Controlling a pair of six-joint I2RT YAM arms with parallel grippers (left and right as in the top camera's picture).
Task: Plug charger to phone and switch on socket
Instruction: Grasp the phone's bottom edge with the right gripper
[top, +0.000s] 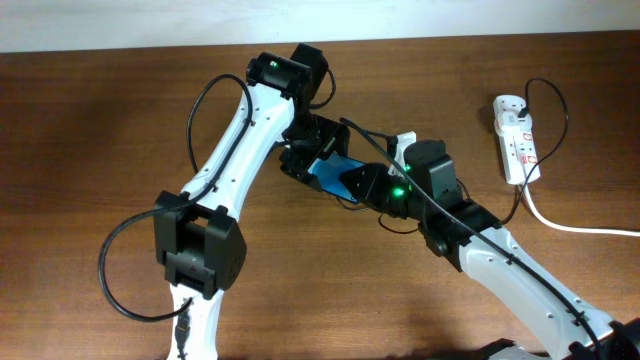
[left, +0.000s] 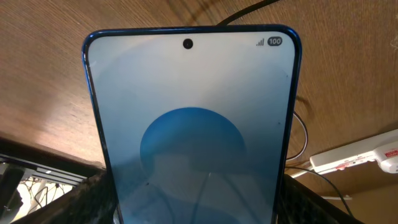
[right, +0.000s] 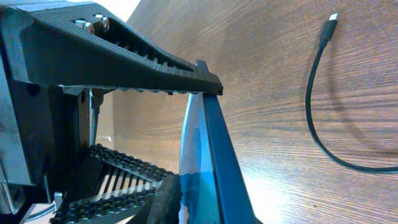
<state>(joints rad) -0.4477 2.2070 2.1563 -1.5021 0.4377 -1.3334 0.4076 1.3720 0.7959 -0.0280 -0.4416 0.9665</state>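
The phone (left: 193, 124) is clamped in the left gripper (top: 306, 152). Whether the right gripper (right: 193, 134), at the phone's edge, grips it cannot be told. The charger (right: 309, 106) lies unplugged near the phone. The socket (top: 517, 140), well apart from the phone, is judged still to be switched.

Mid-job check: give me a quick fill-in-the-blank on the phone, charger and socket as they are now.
1. On the phone, the badge in the screen's top corner reads ___.
2. The connector tip of the charger lies loose on the ___.
3. In the overhead view, the socket sits near the picture's ___ edge.
Missing words: 100; table; right.
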